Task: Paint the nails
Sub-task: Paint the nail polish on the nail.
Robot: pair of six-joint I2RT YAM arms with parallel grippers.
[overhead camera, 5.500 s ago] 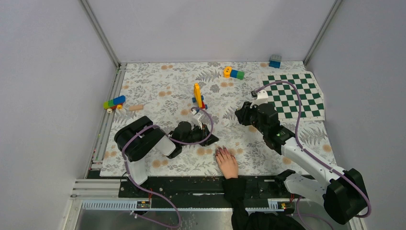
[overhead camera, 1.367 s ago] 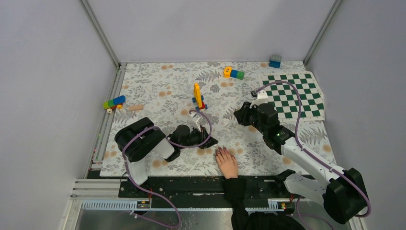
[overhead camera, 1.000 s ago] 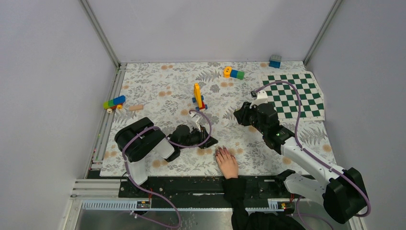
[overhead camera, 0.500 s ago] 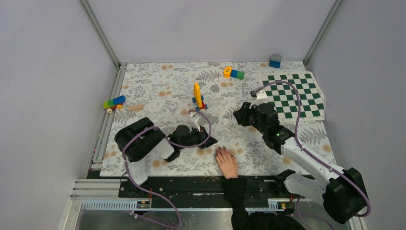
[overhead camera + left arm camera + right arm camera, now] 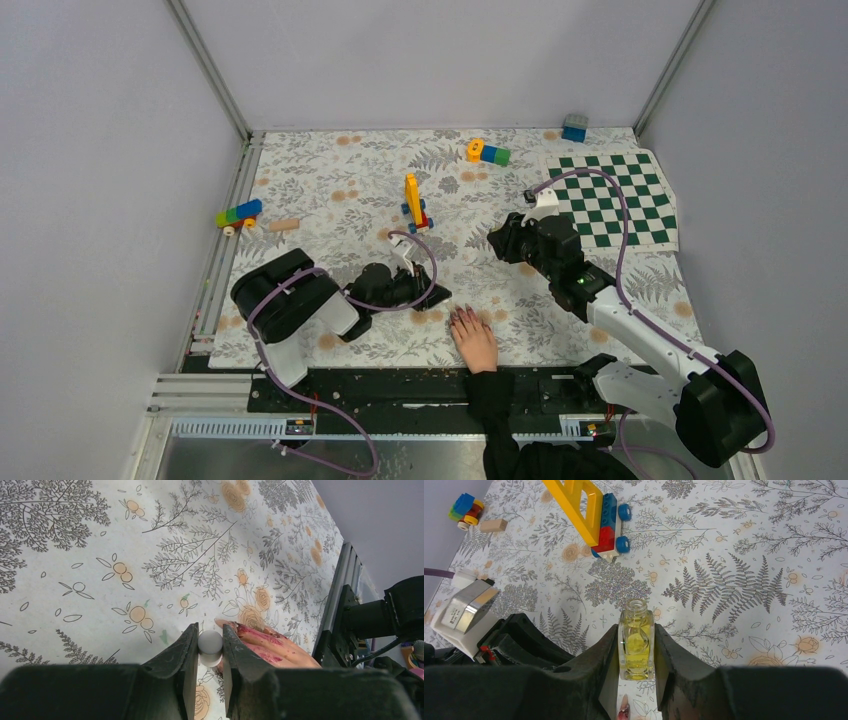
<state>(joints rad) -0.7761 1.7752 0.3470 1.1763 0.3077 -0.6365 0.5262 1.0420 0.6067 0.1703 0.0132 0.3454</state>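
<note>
A pale hand (image 5: 474, 342) with a black sleeve lies flat at the mat's near edge. Its dark red nails (image 5: 461, 315) point away from me. In the left wrist view the fingers (image 5: 260, 637) are smeared red. My left gripper (image 5: 436, 294) (image 5: 210, 631) is shut on a small white brush cap (image 5: 210, 647), just left of the fingertips; the brush tip is hidden. My right gripper (image 5: 497, 243) (image 5: 636, 630) is shut on an open glass bottle of yellow liquid (image 5: 636, 645), held upright behind the hand. One red nail (image 5: 624, 711) shows below the bottle.
A yellow, red and blue toy brick crane (image 5: 413, 201) stands mid-mat. Brick clusters lie at the back (image 5: 487, 153) and left (image 5: 238, 213), with a wooden block (image 5: 284, 224). A chessboard mat (image 5: 625, 200) and a blue brick (image 5: 574, 127) are at the back right.
My left arm has shifted slightly to the left, with the gripper still beside the fingertips. The right arm and the hand have not moved.
</note>
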